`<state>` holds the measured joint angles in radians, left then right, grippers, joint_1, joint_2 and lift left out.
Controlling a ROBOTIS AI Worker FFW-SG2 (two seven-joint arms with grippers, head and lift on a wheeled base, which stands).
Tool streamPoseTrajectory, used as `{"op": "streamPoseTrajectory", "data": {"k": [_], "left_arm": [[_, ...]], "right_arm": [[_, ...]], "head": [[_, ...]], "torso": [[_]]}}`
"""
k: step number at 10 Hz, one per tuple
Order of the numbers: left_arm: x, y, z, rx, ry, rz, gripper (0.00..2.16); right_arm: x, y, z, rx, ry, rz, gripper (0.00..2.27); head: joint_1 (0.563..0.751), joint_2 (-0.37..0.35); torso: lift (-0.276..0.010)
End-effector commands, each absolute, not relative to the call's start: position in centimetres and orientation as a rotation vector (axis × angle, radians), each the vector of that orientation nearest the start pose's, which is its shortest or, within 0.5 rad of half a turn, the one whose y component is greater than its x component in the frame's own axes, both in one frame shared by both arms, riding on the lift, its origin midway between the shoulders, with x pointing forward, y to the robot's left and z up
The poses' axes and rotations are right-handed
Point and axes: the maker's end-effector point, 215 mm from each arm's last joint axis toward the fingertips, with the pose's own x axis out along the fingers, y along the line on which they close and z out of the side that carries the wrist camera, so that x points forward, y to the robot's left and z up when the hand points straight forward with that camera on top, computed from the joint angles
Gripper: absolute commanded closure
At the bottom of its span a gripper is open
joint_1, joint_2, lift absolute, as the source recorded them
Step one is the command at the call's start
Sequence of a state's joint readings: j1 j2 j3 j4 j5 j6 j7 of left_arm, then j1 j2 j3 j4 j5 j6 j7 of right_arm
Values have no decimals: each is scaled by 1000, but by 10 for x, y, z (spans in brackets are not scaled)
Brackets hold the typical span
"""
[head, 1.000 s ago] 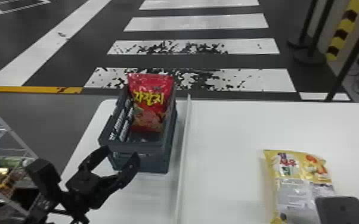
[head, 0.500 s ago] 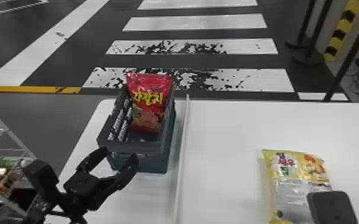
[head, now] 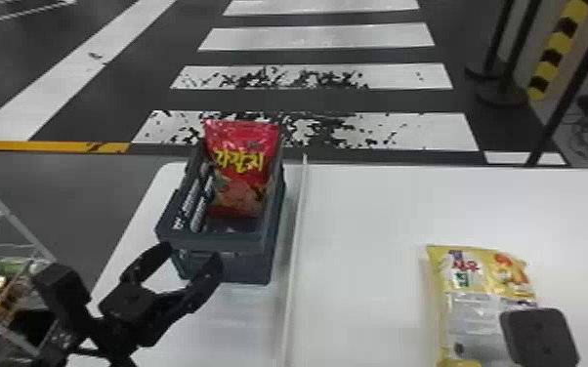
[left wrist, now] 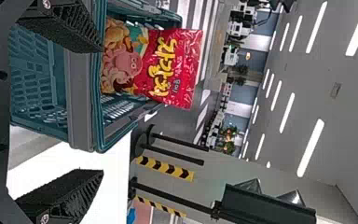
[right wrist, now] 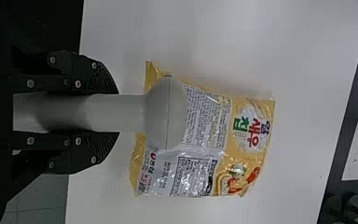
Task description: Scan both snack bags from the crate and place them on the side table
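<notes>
In the head view, my left gripper stands open at the near end of the grey crate. The red snack bag leans upright inside, its top above the rim. My left gripper has nothing between its fingers in the left wrist view, where the red bag rises beyond them. The yellow snack bag lies on the table at the right, partly covered by the scanner's dark head. In the right wrist view, my right gripper is shut on the scanner's pale handle, over the printed yellow bag.
A thin pale strip runs along the white table between the crate and the yellow bag. A wire rack with packaged goods stands at the left. Barrier posts are on the floor beyond the table.
The scanner in my right gripper has moved left and slightly away over the yellow bag. My left gripper is still open beside the crate; both bags lie as before.
</notes>
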<state>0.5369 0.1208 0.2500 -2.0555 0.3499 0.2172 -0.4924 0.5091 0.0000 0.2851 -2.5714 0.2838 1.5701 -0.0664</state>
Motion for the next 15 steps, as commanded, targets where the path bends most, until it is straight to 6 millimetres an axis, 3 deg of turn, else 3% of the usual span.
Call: {"op": "streamPoseTrajectory", "data": {"k": [1,5,8,11,13,15], "left_arm": [[414,261,-372,-190,185,-341,73],[414,260,-371,-190,184,-341,73],[414,261,-371,-189,184,-340,73],[413,261,-370,-186,184,-341,73],[413,264,-370,-179,186,-340,73],[414,263,-369,-179,185,-342,73]], "right_arm": [[276,-195,-461,-199,1060,-19,2260],[285,-200,-449,-190,1027,-32,2260],[303,-219,-433,-176,981,-76,2260],[321,-264,-423,-124,953,-156,2260],[320,-302,-439,-88,982,-198,2260],[356,-344,-432,-31,875,-233,2260]], "head": [[695,112],[695,107],[695,89],[695,44],[695,-11],[695,-56]], "torso": [[-95],[-95],[-95],[-95],[-95],[-95]]}}
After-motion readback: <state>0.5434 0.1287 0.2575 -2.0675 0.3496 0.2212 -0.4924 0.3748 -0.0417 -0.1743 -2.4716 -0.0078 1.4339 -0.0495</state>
